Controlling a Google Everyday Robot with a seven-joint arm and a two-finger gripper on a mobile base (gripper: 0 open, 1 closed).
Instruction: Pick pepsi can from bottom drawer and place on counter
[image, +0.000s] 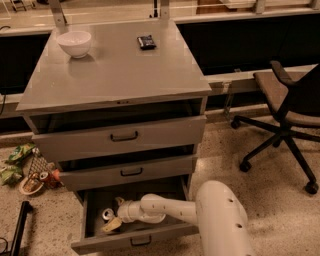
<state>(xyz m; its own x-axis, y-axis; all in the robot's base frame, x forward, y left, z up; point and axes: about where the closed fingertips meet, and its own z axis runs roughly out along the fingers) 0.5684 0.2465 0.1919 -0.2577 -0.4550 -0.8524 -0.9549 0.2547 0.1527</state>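
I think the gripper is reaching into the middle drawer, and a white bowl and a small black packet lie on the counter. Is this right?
Not quite. The camera view shows the gripper in the bottom drawer, which is pulled open, close to the pepsi can. The rest holds: the white bowl and the small black packet lie on the counter.

The robot's arm (170, 209) is a smooth, glossy white tube with rounded joints. It widens into a bulky domed white shell (220, 220) dotted with a few small dark holes. Its gripper (114, 216), pale tan at the tip, sits inside the bottom drawer (135, 241).
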